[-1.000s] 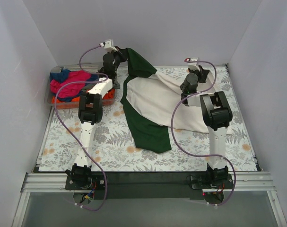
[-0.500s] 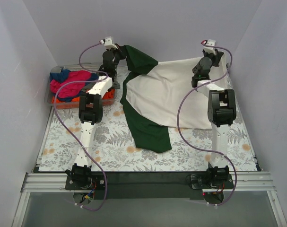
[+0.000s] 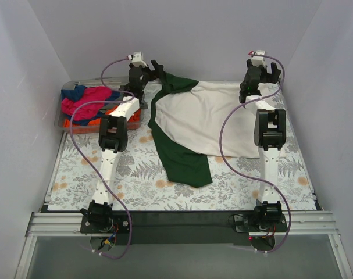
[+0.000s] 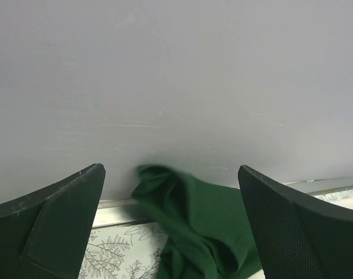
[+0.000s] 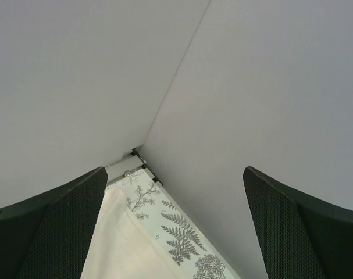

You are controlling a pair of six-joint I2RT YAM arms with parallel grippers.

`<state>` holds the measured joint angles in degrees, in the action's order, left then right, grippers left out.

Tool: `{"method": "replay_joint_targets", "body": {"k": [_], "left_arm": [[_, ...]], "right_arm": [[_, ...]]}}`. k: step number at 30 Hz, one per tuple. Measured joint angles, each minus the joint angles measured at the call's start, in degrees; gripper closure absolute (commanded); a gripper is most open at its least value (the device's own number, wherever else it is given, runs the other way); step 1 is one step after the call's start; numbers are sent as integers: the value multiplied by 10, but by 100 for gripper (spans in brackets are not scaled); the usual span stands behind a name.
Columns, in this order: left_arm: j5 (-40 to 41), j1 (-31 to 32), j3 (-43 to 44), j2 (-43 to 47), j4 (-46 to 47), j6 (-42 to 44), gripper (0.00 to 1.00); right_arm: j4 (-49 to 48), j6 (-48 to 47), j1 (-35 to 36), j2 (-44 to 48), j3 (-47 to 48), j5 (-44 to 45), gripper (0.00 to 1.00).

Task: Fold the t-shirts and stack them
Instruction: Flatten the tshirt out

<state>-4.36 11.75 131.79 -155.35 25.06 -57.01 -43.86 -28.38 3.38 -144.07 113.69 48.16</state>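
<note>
Left claw [image 3: 151, 69] and right claw [image 3: 267, 70] both gape wide and empty, stretched far forward.

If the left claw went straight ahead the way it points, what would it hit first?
Probably the grey back wall. The green sleeve lies just below the left claw's line, though depth is unclear.

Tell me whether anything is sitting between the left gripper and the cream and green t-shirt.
Nothing visible does. The left gripper hangs open, and its wrist view shows the green sleeve of the cream and green t-shirt lying just ahead of it, with only air between.
</note>
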Motion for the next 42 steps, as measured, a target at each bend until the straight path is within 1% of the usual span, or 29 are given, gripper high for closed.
{"method": "replay_joint_targets", "body": {"k": [3, 7, 9, 12, 13, 15, 17, 19, 21, 26, 28, 31, 34, 37, 39, 42], "left_arm": [[-7, 3, -22, 13, 4, 0, 9], [-9, 15, -103, 75, 8, 14, 8], [-3, 30, -165, 127, 11, 26, 8], [9, 76, -301, 242, 33, 42, 8], [10, 91, -333, 272, 38, 42, 8], [8, 126, -396, 332, 45, 35, 7], [5, 158, -456, 382, 49, 19, 8], [8, 175, -520, 422, 48, 4, 7], [29, 181, -585, 456, 34, -8, 8], [116, 199, -741, 551, -19, -38, 8], [154, 219, -800, 606, -44, -53, 8], [204, 261, -877, 701, -75, -79, 8], [229, 303, -941, 794, -94, -111, 8], [222, 326, -1021, 895, -111, -153, 8], [209, 330, -1065, 944, -125, -183, 9], [191, 335, -1098, 970, -146, -216, 10]], "right_arm": [[15, 12, 0, 16, -23, -12, 4], [35, 27, 10, 95, -121, -29, 4], [41, 33, 24, 150, -178, -36, 4], [49, 59, 59, 248, -273, -42, 4], [52, 73, 73, 280, -302, -49, 5], [83, 119, 100, 347, -362, -76, 10], [118, 161, 120, 398, -402, -114, 11], [156, 200, 130, 448, -447, -152, 12], [192, 237, 131, 496, -498, -193, 13], [262, 315, 141, 605, -623, -284, 15], [287, 335, 159, 627, -645, -303, 15], [307, 357, 189, 636, -649, -322, 15], [311, 368, 204, 639, -649, -335, 15], [318, 377, 205, 640, -649, -337, 15], [325, 380, 206, 641, -649, -338, 15], [331, 385, 208, 647, -651, -338, 15]]}}
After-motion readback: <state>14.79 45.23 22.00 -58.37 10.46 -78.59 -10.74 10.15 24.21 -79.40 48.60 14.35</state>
